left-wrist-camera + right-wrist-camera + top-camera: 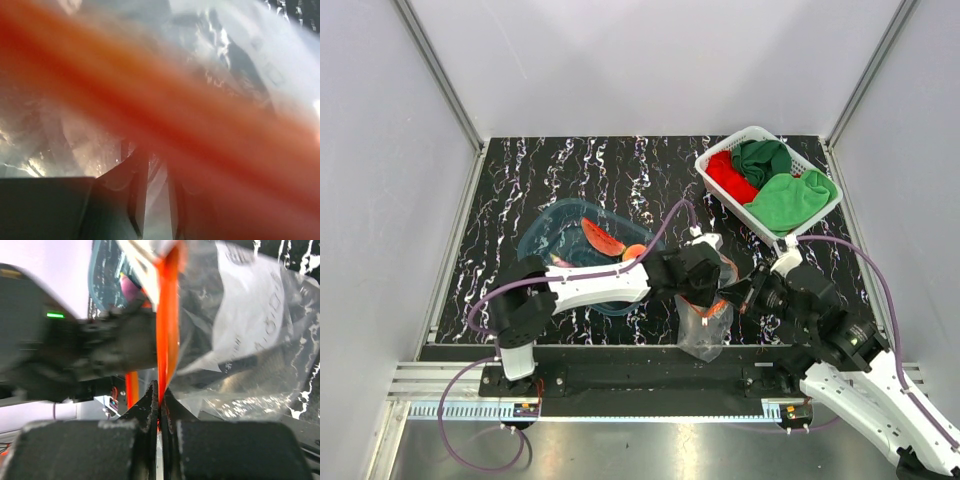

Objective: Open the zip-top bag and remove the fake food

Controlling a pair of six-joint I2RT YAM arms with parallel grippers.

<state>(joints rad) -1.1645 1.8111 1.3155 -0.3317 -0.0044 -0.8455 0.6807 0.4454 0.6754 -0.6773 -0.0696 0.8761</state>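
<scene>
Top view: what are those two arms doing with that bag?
One of two robot arms holds a clear crinkly plastic bag with an orange-red zip strip. The right claw is pinched shut on the strip; the left claw is partly open at the bag's mouth, apparently to reach inside. A translucent blue plastic tub beside it holds red and orange pieces.

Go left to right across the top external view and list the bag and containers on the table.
translucent blue tub → zip-top bag → white basket
</scene>
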